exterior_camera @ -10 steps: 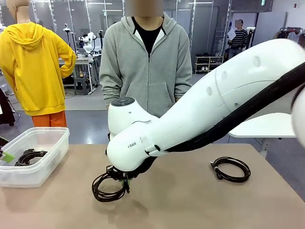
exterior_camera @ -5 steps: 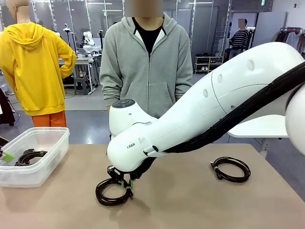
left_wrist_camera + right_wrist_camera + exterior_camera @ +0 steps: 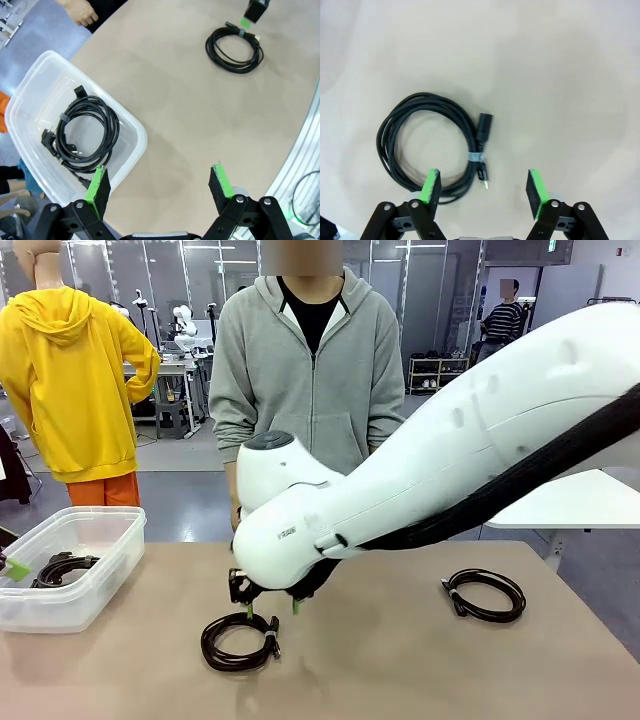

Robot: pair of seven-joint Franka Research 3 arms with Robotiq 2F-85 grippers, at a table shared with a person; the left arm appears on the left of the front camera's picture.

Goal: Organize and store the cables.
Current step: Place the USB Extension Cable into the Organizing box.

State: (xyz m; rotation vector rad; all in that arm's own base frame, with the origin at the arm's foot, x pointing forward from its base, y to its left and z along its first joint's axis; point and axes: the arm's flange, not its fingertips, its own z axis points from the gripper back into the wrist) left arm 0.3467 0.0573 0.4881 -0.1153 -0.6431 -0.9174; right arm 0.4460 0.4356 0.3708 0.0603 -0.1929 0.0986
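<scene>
On the table, cable lies released; right tool has risen.

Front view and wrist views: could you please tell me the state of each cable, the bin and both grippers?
Left gripper: open, holding nothing, above the bin's edge.
Right gripper: open, holding nothing, above the middle coil.
Middle coil: wound, flat on the table, not gripped.
Right-side coil: wound, flat on the table, untouched.
Coil in bin: wound, stored inside.
Bin: uncovered, holds one coil.
</scene>
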